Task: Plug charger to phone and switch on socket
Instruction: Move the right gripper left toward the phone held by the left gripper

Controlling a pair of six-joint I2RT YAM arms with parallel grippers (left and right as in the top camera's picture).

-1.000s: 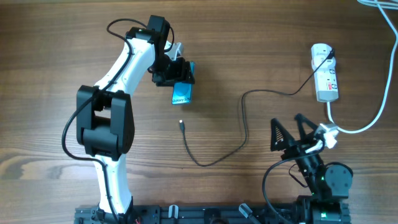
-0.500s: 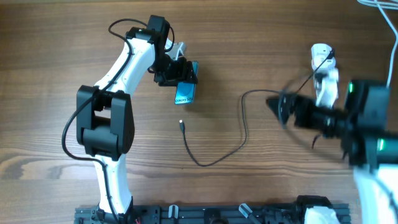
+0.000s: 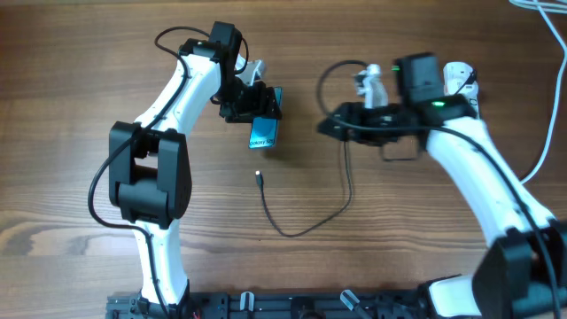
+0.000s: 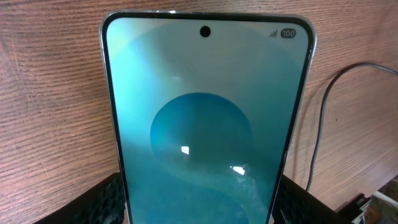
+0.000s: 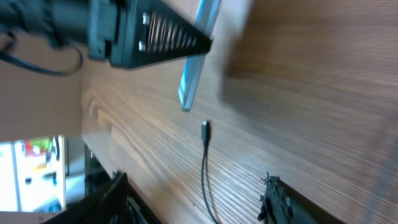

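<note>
While the left gripper (image 3: 257, 111) has the phone (image 4: 199, 124) clamped by its sides and held up over the table (image 3: 71, 71), is anything actually plugged in yet? (benchrat)

Only the socket end. The charger (image 3: 306, 226) has its plug tip (image 3: 258, 176) lying loose on the wood just below the phone, not touching it. (yam_fan)

And the right gripper (image 3: 326, 127)? (benchrat)

It hovers beside the cable's far stretch with its fingers apart and nothing in them. My guess is it's going for the plug. (yam_fan)

Socket? (benchrat)

The socket (image 3: 458, 73) is far right, half hidden behind the right arm. Can't tell if its switch is on. So I'd say the phone's picked up, while plugging in the phone and switching are both left. (yam_fan)
</note>
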